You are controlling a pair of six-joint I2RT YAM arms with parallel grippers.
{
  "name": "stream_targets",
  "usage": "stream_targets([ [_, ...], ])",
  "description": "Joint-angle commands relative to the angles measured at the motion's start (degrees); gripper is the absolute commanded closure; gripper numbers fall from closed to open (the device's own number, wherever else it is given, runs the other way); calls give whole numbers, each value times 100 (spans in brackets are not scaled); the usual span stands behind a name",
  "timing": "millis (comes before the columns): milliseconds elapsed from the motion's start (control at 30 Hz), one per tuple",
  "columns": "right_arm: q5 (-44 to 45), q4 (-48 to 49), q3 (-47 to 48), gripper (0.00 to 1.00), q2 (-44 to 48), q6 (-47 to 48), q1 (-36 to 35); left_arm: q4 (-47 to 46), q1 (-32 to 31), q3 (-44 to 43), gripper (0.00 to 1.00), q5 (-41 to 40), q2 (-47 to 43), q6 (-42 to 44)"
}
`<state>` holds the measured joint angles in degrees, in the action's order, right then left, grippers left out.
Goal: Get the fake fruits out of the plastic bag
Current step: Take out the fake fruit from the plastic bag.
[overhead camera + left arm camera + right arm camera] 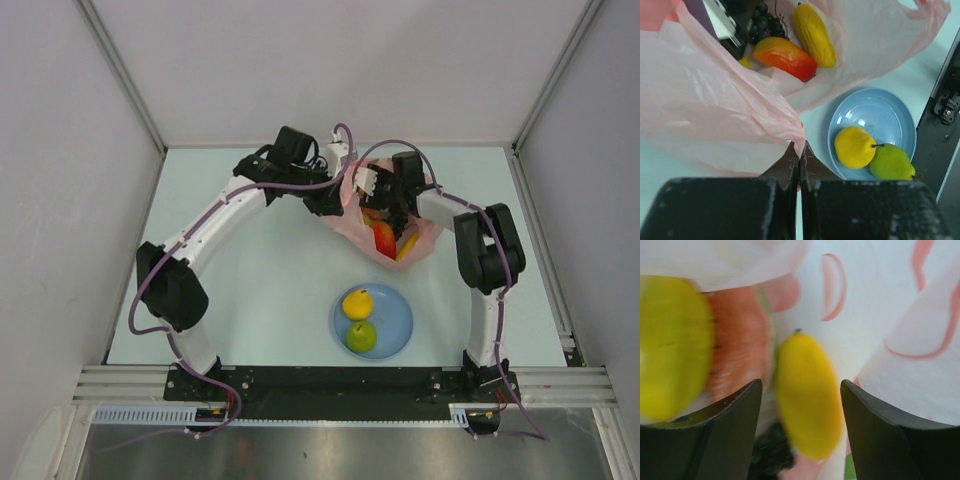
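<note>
**A:** Where do we have the bag (350, 226)?

**B:** It lies on the table (250, 270), just beyond the plate (400, 300), with its mouth open toward the plate. Our right arm reaches into it; our left holds its edge from outside.

**A:** And our left gripper (799, 150)?

**B:** Its fingers are pressed together, pinching the bag's pink edge between the tips. The film bunches up to the left of the pinch.

**A:** What do we see inside?

**B:** From the left wrist we see grapes (765, 22) at the back. A red fruit (785, 57) is in front of them, and a long yellow fruit (814, 35) is beside that. All three lie on the bag's film.

**A:** Our right gripper (801, 385)?

**B:** It is down in the bag with its fingers partly open. A yellow fruit sits in the gap between them. We cannot tell whether either finger touches it, because the view is blurred. To its left we see something orange-red and another yellow-green shape, too smeared to name.

**A:** What is out of the bag?

**B:** Two fruits are on the plate. A round yellow fruit (357, 303) lies toward the bag. A green fruit (361, 336) touches it on the near side.
</note>
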<state>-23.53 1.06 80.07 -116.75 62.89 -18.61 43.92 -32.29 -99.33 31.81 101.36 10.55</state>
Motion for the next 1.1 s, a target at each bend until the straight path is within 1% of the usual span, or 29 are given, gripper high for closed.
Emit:
stream_targets([
  [0,24,-421,1244,28,-646,452,164,160,162,-297,100,185,-55,228],
  [33,41,-509,1430,27,-769,469,200,161,171,-315,100,202,-46,237],
  [100,94,-1254,2018,23,-1305,741,261,204,215,-368,100,211,-11,255],
  [133,190,-1684,2830,23,-1568,890,270,205,223,-377,100,211,24,246],
  [167,260,-2410,3221,23,-1796,952,288,196,241,-368,100,220,24,220],
  [200,305,-2757,3591,24,-2269,1005,314,161,250,-377,100,229,33,202],
  [233,383,-3082,4325,24,-2456,1040,323,161,259,-368,100,229,41,185],
  [267,410,-3494,4550,24,-2606,1067,332,143,267,-377,100,229,50,150],
  [333,507,-3735,4789,24,-2818,1216,332,90,267,-359,100,220,50,115],
  [367,516,-3892,4755,24,-2801,1286,332,73,276,-350,100,229,50,80],
  [433,542,-3886,4536,24,-2591,1322,297,11,276,-342,100,238,68,36],
  [500,621,-3597,3895,23,-2389,1331,270,-41,276,-350,99,273,129,-17],
  [533,787,-3395,3589,23,-2144,1296,235,-59,276,-359,99,282,147,-44],
  [567,884,-2906,3333,24,-2046,1270,209,-68,276,-385,100,290,217,-105],
  [600,955,-2675,2861,31,-1923,1217,200,-94,276,-429,100,325,243,-123],
  [633,982,-2498,2691,37,-1730,1130,191,-103,276,-464,100,326,296,-158],
  [667,973,-2088,2532,43,-1598,1024,191,-112,276,-499,100,334,331,-202],
  [700,982,-1840,2191,53,-1492,919,191,-138,276,-578,100,343,410,-219],
  [767,947,-1217,1899,61,-1133,603,174,-147,276,-640,100,343,481,-272],
  [800,894,-1083,1811,68,-1009,488,165,-156,276,-727,100,326,559,-290],
  [833,755,-934,1645,70,-851,313,156,-165,276,-763,100,326,595,-316],
  [867,640,-776,1600,72,-571,-54,165,-173,276,-798,100,343,639,-360],
  [933,472,-783,1616,74,-288,-495,130,-217,276,-895,100,361,727,-422],
  [967,550,-826,1678,75,-174,-750,51,-261,276,-913,100,343,745,-491],
  [1000,482,-949,1783,76,114,-1457,-28,-287,276,-939,100,352,753,-527],
  [1067,149,-1334,1907,76,441,-2181,-29,-358,276,-1009,100,291,824,-562],
])
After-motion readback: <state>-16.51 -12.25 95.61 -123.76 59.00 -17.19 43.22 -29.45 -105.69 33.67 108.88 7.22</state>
